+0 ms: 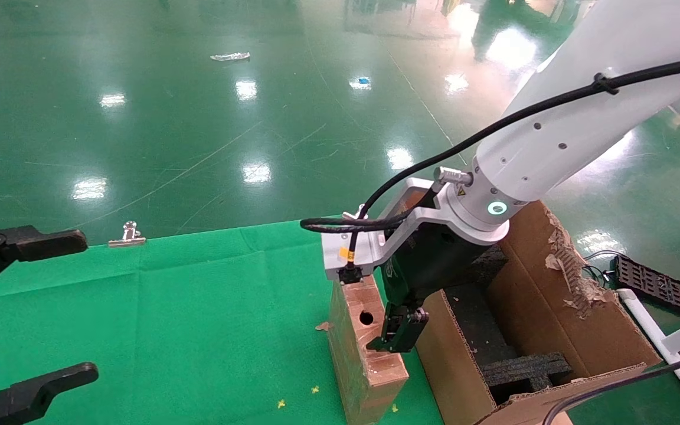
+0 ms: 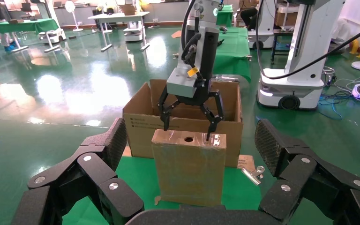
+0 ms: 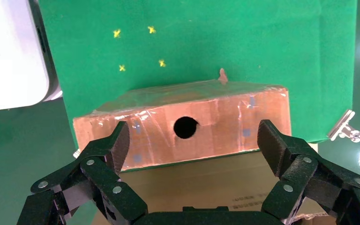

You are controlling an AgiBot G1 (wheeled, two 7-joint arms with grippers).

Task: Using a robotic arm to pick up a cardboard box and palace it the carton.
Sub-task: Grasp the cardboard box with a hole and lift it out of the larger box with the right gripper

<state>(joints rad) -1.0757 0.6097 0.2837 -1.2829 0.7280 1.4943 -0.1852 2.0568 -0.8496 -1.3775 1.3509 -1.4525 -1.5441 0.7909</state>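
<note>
Green cloth under your spread right pincer ends beside it at the big corrugated carton; glossy green floor lies beyond.

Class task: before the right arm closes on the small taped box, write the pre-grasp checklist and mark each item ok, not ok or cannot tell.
1. Box standing upright on the green cloth: ok.
2. Right gripper open, fingers straddling the box's top edge: ok.
3. Fingers already touching the box: cannot tell.
4. Carton beside the box, flaps up, top open: ok.
5. Room inside the carton, given the black foam: cannot tell.
6. Left gripper open and parked far from the box: ok.
</note>
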